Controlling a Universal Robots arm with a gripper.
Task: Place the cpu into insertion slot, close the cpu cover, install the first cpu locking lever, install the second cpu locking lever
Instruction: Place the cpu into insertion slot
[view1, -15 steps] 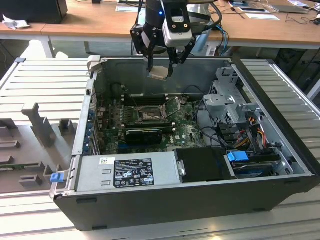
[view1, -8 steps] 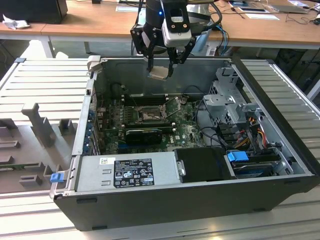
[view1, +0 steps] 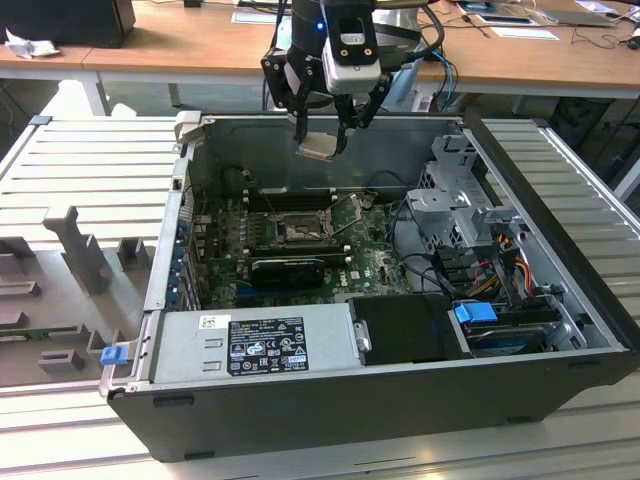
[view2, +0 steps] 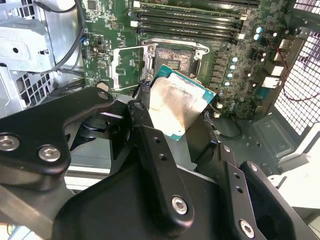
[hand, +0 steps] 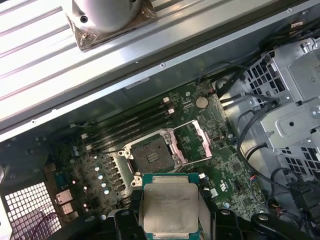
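My gripper (view1: 320, 138) hangs above the open computer case, shut on the cpu (view1: 318, 148), a pale silvery square chip held tilted between the fingers. In both wrist views the cpu (view2: 181, 105) (hand: 170, 207) sits clamped by its two opposite edges. Well below it on the green motherboard lies the black insertion slot (view1: 297, 233) (view2: 175, 59) (hand: 152, 155), bare and uncovered. The cpu cover (view2: 127, 67) (hand: 192, 142), a thin silvery frame, stands swung open beside the slot. The chip is apart from the slot, offset toward the case's rear wall.
Memory slots (view1: 290, 200) run just behind the socket, and a black card (view1: 285, 268) lies in front of it. A metal drive cage (view1: 455, 205) with cables fills the exterior view's right. The power supply (view1: 255, 345) sits along the near edge.
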